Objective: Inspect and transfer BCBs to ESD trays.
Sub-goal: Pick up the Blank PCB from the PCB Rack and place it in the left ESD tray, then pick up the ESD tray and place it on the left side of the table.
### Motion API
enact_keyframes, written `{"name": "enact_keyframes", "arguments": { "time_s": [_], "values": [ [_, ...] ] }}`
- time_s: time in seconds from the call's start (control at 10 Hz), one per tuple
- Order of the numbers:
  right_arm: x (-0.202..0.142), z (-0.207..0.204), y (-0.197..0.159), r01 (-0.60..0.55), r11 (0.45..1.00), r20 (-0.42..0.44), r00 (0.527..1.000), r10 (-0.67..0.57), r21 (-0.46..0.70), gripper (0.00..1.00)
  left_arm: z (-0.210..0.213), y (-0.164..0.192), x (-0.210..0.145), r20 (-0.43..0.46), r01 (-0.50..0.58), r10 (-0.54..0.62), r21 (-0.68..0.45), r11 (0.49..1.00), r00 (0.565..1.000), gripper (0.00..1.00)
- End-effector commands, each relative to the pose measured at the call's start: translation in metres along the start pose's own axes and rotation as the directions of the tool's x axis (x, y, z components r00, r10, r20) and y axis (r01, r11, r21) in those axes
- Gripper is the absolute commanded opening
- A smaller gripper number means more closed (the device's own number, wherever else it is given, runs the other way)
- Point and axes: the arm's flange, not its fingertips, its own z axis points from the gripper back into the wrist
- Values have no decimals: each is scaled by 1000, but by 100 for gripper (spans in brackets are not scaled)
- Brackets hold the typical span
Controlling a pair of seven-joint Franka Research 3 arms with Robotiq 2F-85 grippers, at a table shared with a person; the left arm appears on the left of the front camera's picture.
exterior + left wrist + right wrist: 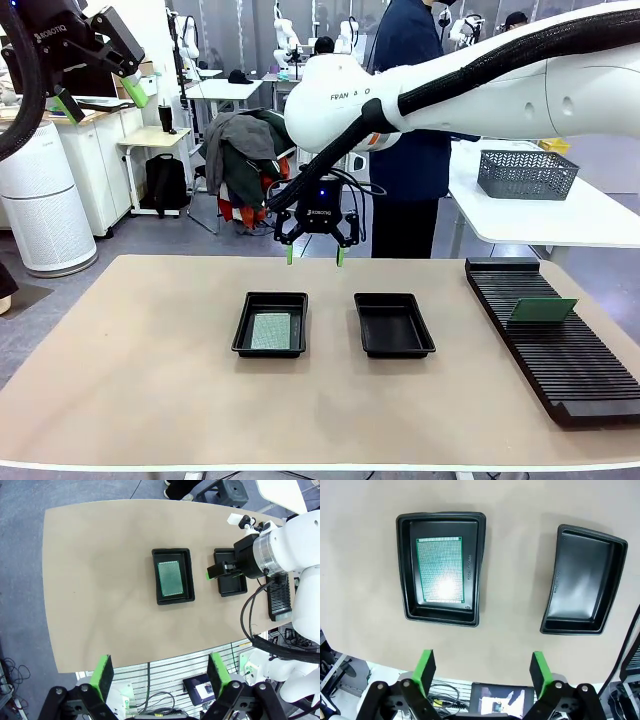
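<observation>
Your right gripper (314, 257) hangs with jaws wide and empty, above the table just beyond the empty ESD tray (394, 330). Left of that tray, the other ESD tray (243, 330) holds one BCB (270, 331). Right of it, a second BCB (543, 310) leans in the rack (560, 375). Pinch its top edge squarely and lift it straight up.

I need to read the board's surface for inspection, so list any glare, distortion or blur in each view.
Right wrist view: a glare patch washes out the lower middle of the board; the empty tray looks bowed by the wide lens. Left wrist view: the table edges curve, and the board is small but free of glare. Front view: even light, faint shadows, sharp.
</observation>
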Motion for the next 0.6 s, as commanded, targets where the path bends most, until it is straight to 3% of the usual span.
{"name": "enact_keyframes", "arguments": {
  "time_s": [0.0,0.5],
  "values": [
    [-2,0,0,-3,1000,-3,1000,3,3,100,-1,1,0,-1,-2,2,0,1000,1000,100],
    [-2,0,0,-3,1000,-3,1000,3,3,100,-1,1,0,-1,-2,2,0,1000,1000,100]
  ]
}}
